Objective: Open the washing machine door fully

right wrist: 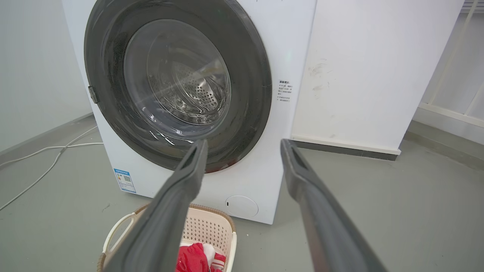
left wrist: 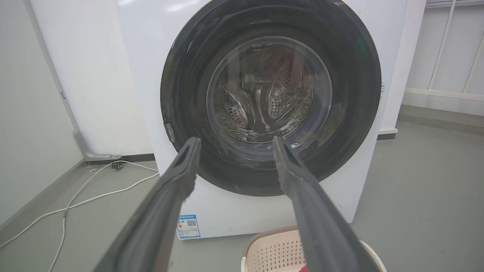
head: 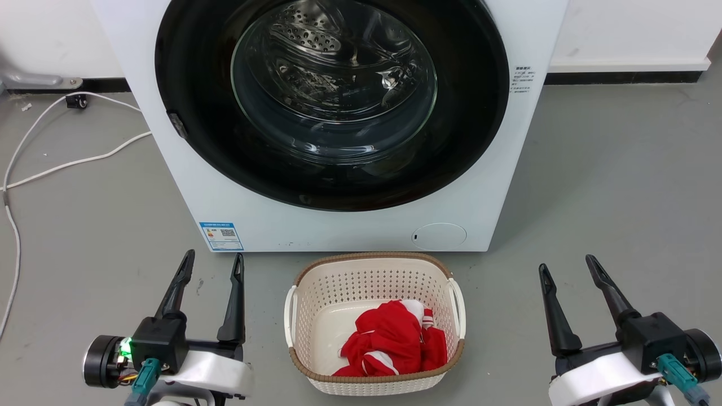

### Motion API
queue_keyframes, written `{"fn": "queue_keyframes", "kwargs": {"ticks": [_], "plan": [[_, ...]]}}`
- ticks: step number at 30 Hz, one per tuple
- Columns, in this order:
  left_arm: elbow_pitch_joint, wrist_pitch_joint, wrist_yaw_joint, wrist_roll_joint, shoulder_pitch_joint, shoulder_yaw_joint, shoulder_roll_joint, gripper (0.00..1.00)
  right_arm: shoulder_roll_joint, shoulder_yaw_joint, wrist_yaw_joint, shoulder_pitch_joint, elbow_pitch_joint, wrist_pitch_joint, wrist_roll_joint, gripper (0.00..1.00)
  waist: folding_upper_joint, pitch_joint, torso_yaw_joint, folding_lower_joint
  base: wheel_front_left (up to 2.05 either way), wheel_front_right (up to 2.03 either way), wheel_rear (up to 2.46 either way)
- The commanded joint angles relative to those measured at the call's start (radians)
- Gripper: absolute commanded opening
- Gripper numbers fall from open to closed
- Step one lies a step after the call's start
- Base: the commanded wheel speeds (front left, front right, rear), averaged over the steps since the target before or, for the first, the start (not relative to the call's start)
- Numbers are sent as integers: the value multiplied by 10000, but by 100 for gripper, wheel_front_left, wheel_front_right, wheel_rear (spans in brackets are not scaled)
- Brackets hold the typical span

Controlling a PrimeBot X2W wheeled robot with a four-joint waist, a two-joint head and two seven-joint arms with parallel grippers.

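Note:
The washing machine door (head: 186, 67), a large round glossy black disc with a bulging glass window, lies flat against the white machine front, with a small grey latch tab at its left rim. The same door (left wrist: 351, 87) faces the left wrist camera, and the door (right wrist: 249, 75) shows at an angle from the right wrist. My left gripper (head: 213, 260) stands open at the lower left, well short of the machine, holding nothing. My right gripper (head: 567, 264) is open at the lower right, equally far back. Seen from the wrists, the left gripper (left wrist: 234, 141) and right gripper (right wrist: 244, 143) are both spread wide.
A cream laundry basket (head: 307, 282) with a red and white garment (head: 392, 341) sits on the grey floor just before the machine, between the grippers. White cables (head: 67, 163) trail over the floor at the left. A white wall runs behind the machine.

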Motion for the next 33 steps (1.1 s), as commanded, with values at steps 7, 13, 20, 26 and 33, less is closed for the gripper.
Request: {"fn": "queue_keyframes", "kwargs": {"ticks": [7,13,20,26,33], "plan": [[-8,-88,-58,130,94,74,-27,100,44,21,-5,32,27,-156,-40,100,0,22,-11,0,0,0,0],[16,-88,-104,109,84,120,-71,100,44,-8,-5,0,128,-179,114,100,0,23,4,0,0,0,0],[23,-88,-112,161,119,164,-94,100,43,35,-5,-50,360,-175,570,0,0,24,9,0,0,0,0],[9,-88,-156,130,100,215,-122,100,43,113,-5,-111,557,-386,2210,0,0,48,-9,0,0,0,0],[22,-88,-198,83,35,271,-154,100,41,650,-3,-355,1003,-822,6826,0,0,79,4,0,0,0,0]]}}
